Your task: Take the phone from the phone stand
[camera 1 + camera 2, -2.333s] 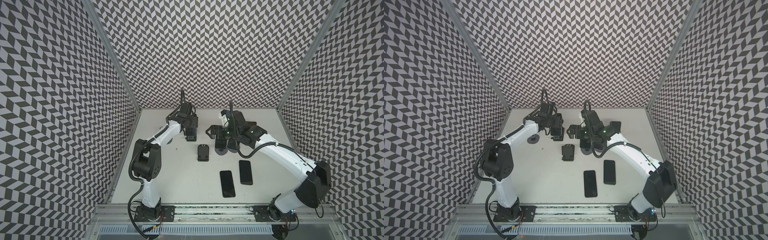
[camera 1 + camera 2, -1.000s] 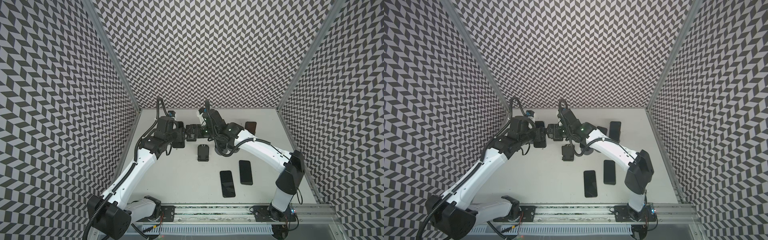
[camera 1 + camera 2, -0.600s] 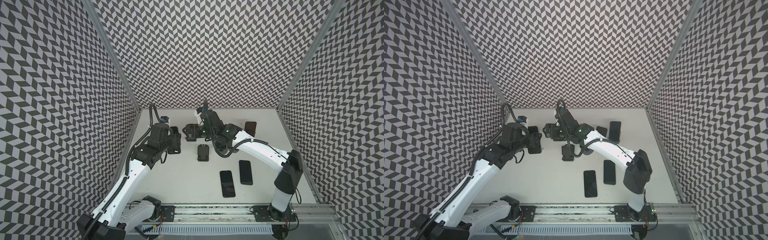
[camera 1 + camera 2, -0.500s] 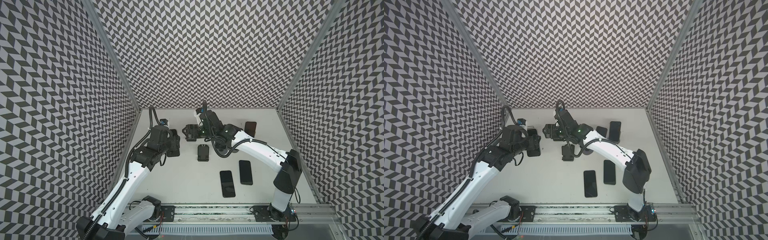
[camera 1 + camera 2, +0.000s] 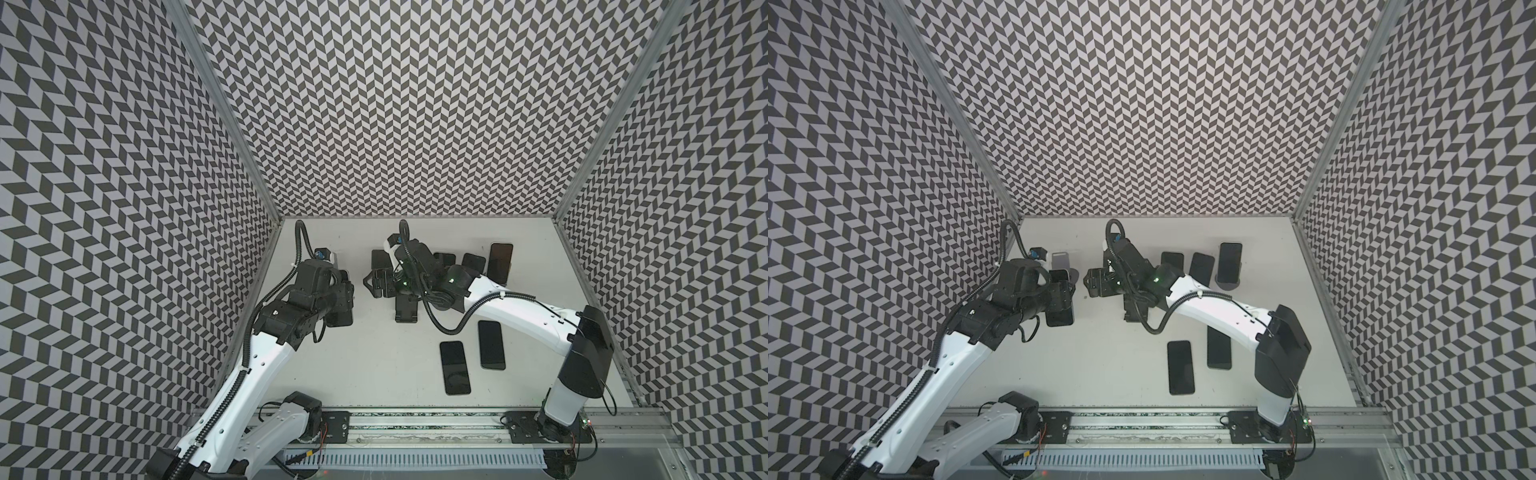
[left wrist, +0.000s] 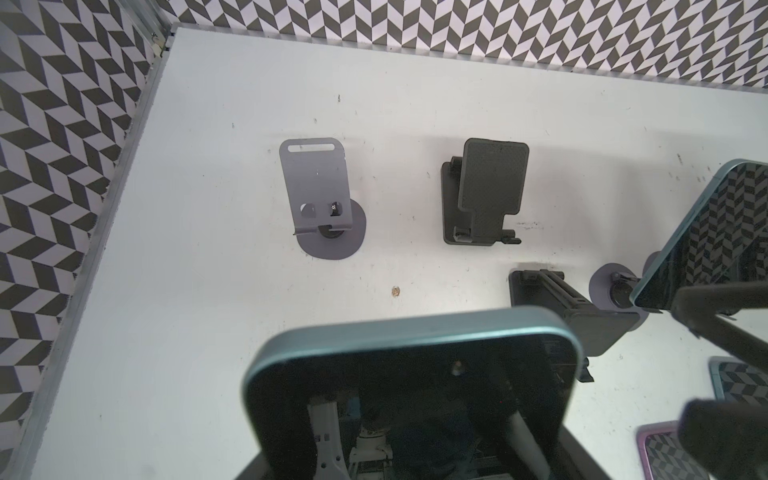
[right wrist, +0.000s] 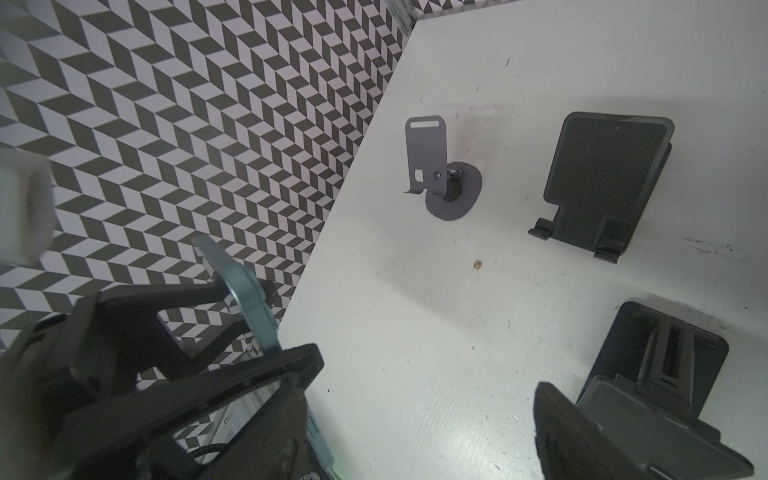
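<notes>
Glossy teal-rimmed phone [image 6: 411,386] (glass, perhaps)

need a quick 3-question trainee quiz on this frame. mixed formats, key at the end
1. True or false: the gray stand stands empty.
2. What does the left gripper hold? A) a teal-edged phone B) a black stand C) nothing
3. Fill in: the two front phones lying flat side by side are nearer the ___ arm's base.
Key: 1 true; 2 A; 3 right.
</notes>
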Robot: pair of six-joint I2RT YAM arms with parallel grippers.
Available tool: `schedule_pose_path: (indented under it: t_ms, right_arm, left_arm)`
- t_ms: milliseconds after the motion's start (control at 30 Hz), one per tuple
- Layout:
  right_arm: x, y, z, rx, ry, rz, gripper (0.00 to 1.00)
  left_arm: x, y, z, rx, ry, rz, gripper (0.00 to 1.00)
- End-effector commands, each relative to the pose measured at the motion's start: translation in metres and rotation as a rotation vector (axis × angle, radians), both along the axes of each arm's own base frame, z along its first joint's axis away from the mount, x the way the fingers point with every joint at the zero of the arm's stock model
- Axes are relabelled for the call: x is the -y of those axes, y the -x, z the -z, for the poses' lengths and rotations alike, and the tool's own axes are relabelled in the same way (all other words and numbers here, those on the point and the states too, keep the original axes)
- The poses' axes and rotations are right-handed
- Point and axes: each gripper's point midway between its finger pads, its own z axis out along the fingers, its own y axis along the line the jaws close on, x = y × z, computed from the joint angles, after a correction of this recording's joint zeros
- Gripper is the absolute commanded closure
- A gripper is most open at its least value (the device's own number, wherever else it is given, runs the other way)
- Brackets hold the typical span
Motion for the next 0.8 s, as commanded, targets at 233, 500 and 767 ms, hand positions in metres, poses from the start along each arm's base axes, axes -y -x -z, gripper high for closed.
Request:
schedule_pose_path:
  t_ms: [233,500,767]
  right_arm:
    - [0.010,0.017,-0.030,0.023,-0.065,0.065,0.17]
    - [0.020,0.033,-0.027,-0.008,-0.063,0.091,0.17]
    - [0.021,0.033,-0.024,-0.006,-0.031,0.093,0.17]
  left_arm:
    - [0.014,0.006,0.001,-0.005,0.132,0.023,0.42]
    - [0.008,0.004,0.017,-0.071,0.121,0.002,0.43]
    - [0.002,0.008,0.030,-0.125,0.116,-0.022,0.43]
